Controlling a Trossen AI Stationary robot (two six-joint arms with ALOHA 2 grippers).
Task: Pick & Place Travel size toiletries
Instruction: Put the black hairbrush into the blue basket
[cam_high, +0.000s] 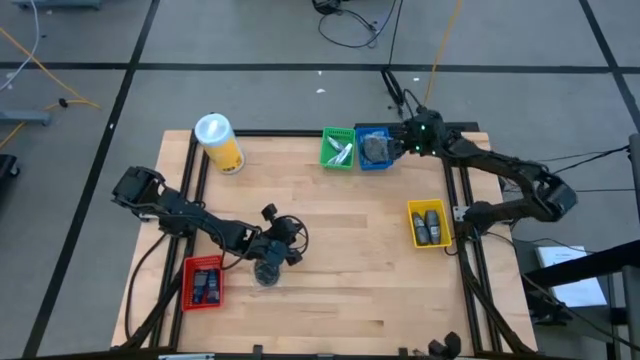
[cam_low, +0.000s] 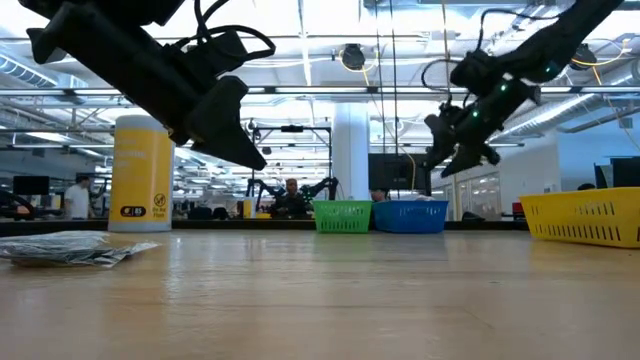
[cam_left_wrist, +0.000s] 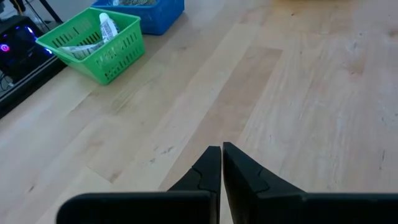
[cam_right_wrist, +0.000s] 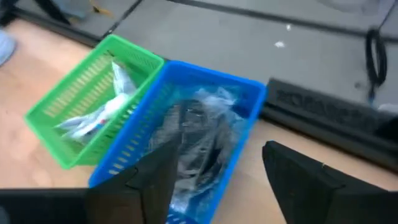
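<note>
no label on the toiletries reads clearly. the right claw (cam_right_wrist: 214, 171) hangs wide apart over the blue tray (cam_right_wrist: 245, 93), which holds dark wrapped toiletries (cam_right_wrist: 199, 134). the left claw (cam_left_wrist: 221, 163), fingers pressed together and empty, hovers above the counter (cam_left_wrist: 298, 93) near the red tray (cam_high: 203, 284). pale sachets (cam_right_wrist: 102, 109) lie in the green tray (cam_right_wrist: 68, 99).

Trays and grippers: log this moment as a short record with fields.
green tray: pale sachets
blue tray: crinkled clear-wrapped items
yellow tray: two dark bottles
red tray: dark flat items
left gripper: shut, near the red tray
right gripper: open, above the blue tray
loose item: flat wrapped packet on the table
</note>
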